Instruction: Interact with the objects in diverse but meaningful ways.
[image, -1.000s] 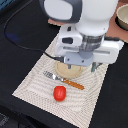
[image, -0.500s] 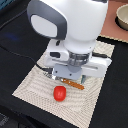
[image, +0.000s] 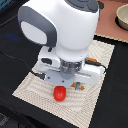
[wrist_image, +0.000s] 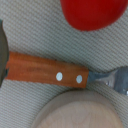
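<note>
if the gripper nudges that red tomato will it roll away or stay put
The red tomato looks rounded and smooth in the wrist view, so a nudge would probably roll it. The ribbed cloth mat under it may slow it down. It looks like a small toy, so it is likely light and easily displaced.

No readable text, labels, brands or numbers in either view; white arm housing (image: 57, 30) blank; striped cloth (image: 100, 55) carries a woven pattern only; wooden handle (wrist_image: 47, 72) shows two plain rivets, no stamp; red tomato (image: 60, 93) unmarked.
</note>
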